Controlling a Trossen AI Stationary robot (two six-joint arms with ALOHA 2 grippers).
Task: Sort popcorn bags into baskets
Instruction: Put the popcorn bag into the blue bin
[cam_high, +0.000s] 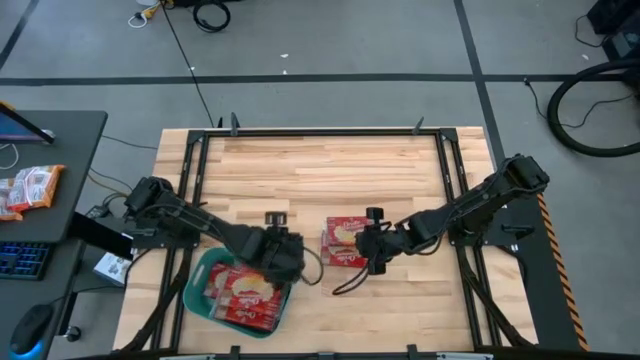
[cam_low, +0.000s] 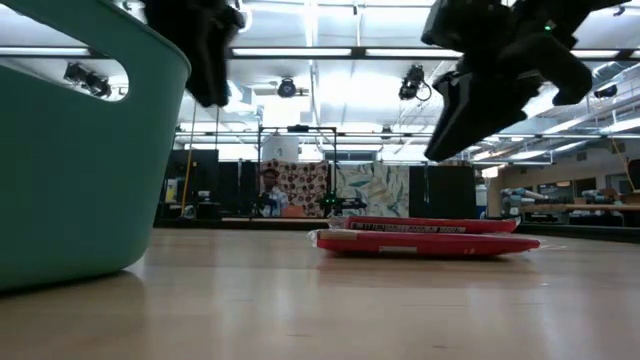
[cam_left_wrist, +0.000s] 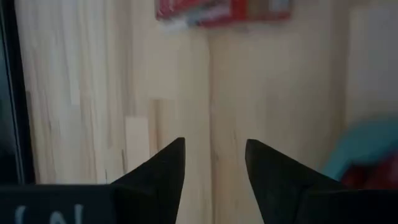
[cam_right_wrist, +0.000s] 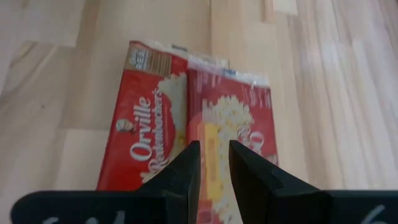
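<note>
Two red popcorn bags (cam_high: 345, 240) lie flat and side by side at the table's middle, one slightly over the other in the low view (cam_low: 425, 240). The teal basket (cam_high: 200, 300) stands at the near left with red popcorn bags (cam_high: 245, 290) inside. My left gripper (cam_left_wrist: 214, 146) hangs open over bare wood between the basket's rim and the two bags, with nothing between its fingers. My right gripper (cam_right_wrist: 213, 146) hovers above the near-right part of the two bags (cam_right_wrist: 205, 124), pointing slantwise down. Its fingers stand a narrow gap apart and clear of the bags (cam_low: 465, 110).
Black frame rails (cam_high: 450, 180) run along the table's sides and far edge. A desk at the left carries orange-and-white packets (cam_high: 30, 188) and a keyboard. Bare wood (cam_high: 330, 170) stretches over the table's far half. A person (cam_low: 270, 190) sits in the room behind.
</note>
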